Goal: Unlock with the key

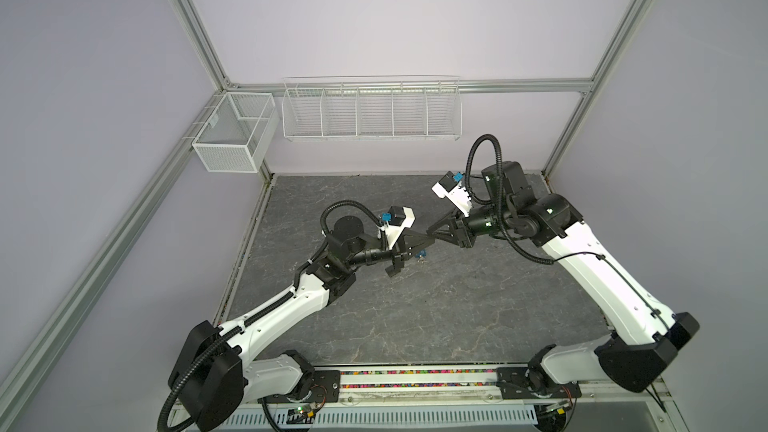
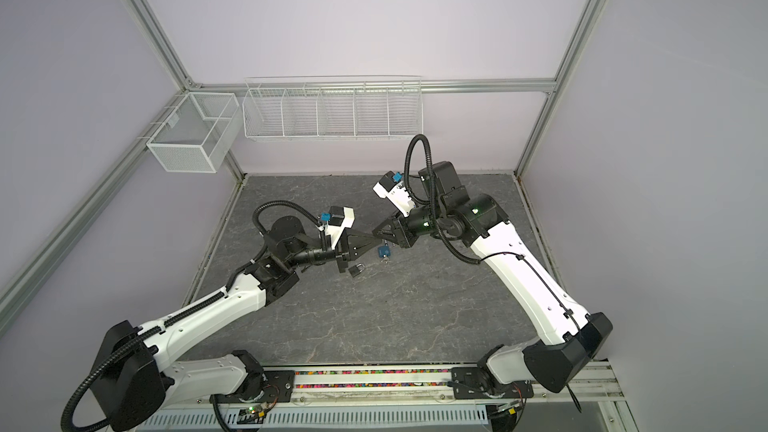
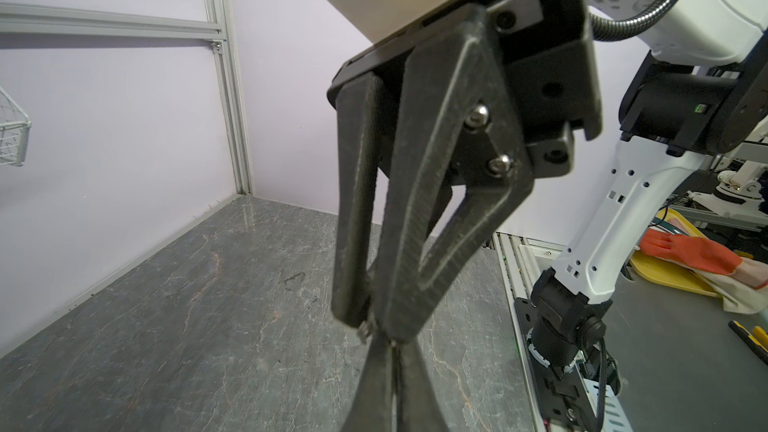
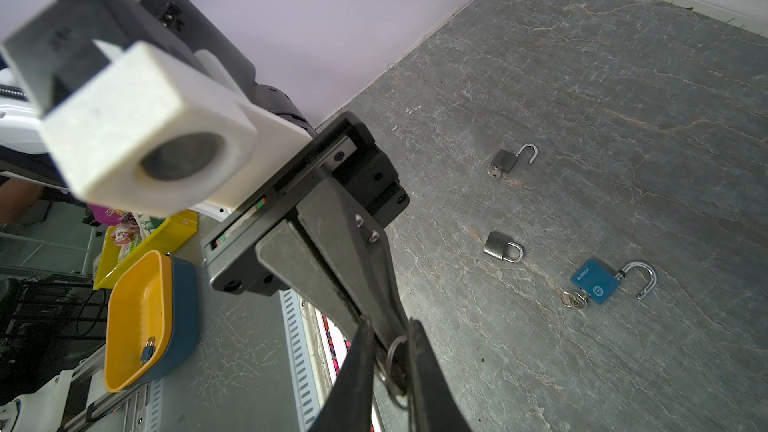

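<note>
Transferring the small metal key (image 3: 365, 330) mid-air was the step, both top views showing the left gripper (image 1: 424, 238) meeting the right gripper (image 1: 432, 232) above the grey tabletop (image 1: 415, 317). Left wrist view: left fingers (image 3: 374, 388) clamped it. Right wrist view: right fingers (image 4: 428, 376) were still parted around its ring; next, likely, right grip and left release, then insertion into the closed silver padlock (image 4: 503, 248).

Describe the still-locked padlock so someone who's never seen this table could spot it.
On the dark marbled tabletop, three padlocks lie in a loose row. The locked one is the small silver padlock in the middle, between a small dark padlock and a blue padlock. Its shackle is shut and it shows no key, while both neighbours gape open with keys inserted.
</note>
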Robot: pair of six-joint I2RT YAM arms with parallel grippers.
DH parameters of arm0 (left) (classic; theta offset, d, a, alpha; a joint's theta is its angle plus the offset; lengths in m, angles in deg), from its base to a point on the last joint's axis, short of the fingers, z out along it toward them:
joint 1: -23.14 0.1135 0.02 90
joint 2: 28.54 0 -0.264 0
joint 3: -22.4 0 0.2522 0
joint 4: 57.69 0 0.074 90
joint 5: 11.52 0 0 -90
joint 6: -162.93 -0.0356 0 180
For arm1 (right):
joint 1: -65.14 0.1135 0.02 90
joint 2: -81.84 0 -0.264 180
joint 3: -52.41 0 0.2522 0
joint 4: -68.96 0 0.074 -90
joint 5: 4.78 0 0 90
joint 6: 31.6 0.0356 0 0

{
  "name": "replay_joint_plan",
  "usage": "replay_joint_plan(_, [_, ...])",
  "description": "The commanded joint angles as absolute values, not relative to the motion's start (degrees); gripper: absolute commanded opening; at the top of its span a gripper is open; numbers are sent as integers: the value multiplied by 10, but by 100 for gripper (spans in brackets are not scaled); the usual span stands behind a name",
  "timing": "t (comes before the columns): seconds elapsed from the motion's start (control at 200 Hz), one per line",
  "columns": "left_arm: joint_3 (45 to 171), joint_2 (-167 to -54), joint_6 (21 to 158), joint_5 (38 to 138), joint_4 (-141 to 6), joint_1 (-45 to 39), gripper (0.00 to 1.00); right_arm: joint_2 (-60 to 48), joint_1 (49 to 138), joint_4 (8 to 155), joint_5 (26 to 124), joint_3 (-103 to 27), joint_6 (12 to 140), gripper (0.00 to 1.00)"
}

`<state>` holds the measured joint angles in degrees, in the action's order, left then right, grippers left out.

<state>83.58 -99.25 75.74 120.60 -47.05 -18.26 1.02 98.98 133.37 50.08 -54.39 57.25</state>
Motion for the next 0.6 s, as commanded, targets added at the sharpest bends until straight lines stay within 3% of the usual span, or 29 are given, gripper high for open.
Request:
replay_joint_plan(0.0, [864, -995, 756, 1229, -464, -183, 0, 17, 985, 1339, 493, -532, 553, 13])
replay_joint_plan(0.22, [870, -997, 770, 1239, -459, -182, 0, 22, 982, 1333, 489, -523, 549, 9])
replay_joint_plan(0.3, [871, -998, 778, 1247, -452, -182, 0, 22, 982, 1333, 481, -521, 543, 19])
replay_joint_plan(0.39, [876, -999, 784, 1257, -452, -182, 0, 21, 981, 1336, 476, -520, 539, 21])
replay_joint_plan(0.595, [885, -999, 784, 1271, -460, -181, 0, 17, 974, 1340, 470, -516, 534, 17])
